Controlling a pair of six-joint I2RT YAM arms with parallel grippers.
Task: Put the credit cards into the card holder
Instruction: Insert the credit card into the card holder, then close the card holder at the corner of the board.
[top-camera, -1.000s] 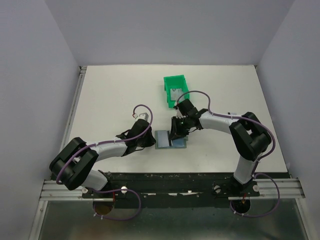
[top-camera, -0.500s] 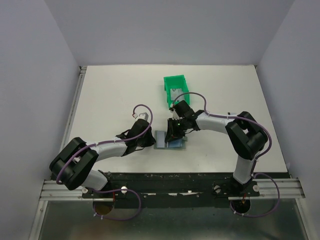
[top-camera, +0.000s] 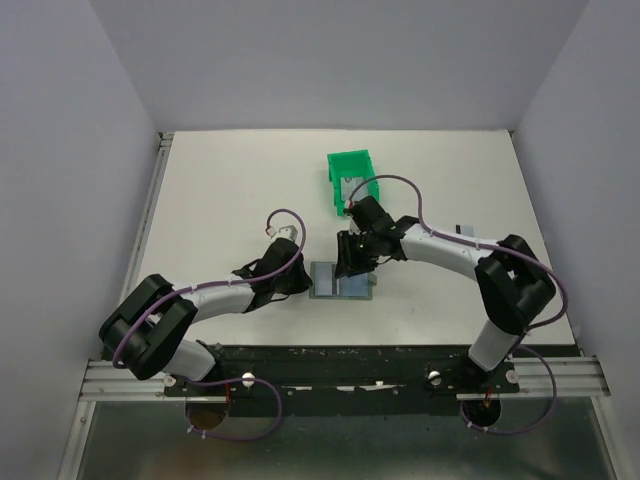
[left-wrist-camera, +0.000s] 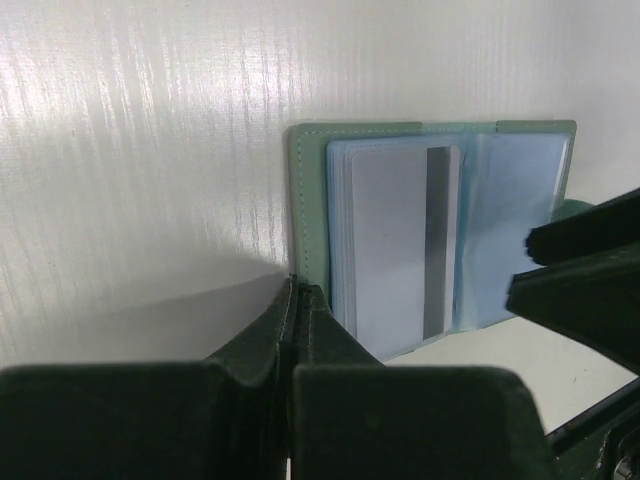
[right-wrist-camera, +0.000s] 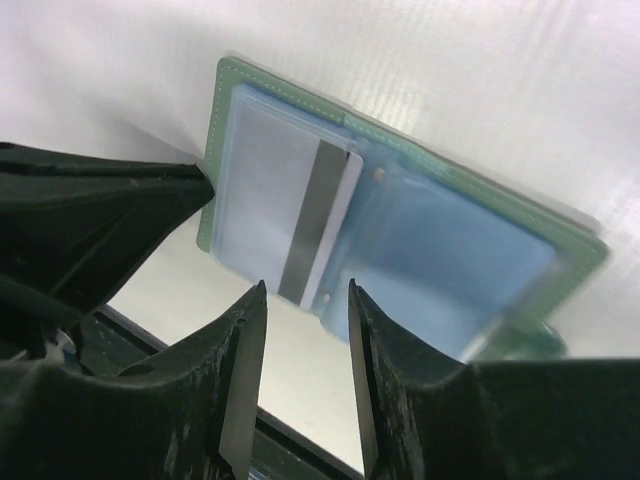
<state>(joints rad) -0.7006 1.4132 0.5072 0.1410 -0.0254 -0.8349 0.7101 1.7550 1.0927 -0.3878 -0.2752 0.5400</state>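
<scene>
Viewing from the top camera: the card holder (top-camera: 341, 281) lies open and flat on the white counter (top-camera: 230, 200), near the middle and toward the near edge, between the two arms.

- Holder: grey-green cover, paler grey-blue pockets inside, both halves spread.
- Credit card (left-wrist-camera: 392, 245): silvery grey, sitting in the pocket of the left half, the half beside the left pincer. Its black stripe runs along the long edge that faces the fold. In the right wrist view the striped edge looks to stand slightly proud of the pocket mouth; I cannot tell how far in the card is seated.
- Right half of the holder: pockets look pale blue; contents cannot be made out.
- Left pincer (left-wrist-camera: 293, 300): fingers pressed together, tips touching the left edge of the cover partway along it. I cannot tell whether any cover material is pinched between them.
- Right pincer (right-wrist-camera: 305, 300): fingers apart with nothing between them, hovering over the holder; the card's striped edge shows through the gap.
- Green bin (top-camera: 349, 156): on the counter just beyond the right pincer, apart from the holder. A pale grey flat thing (top-camera: 348, 187) lies inside it, too small to identify.
</scene>
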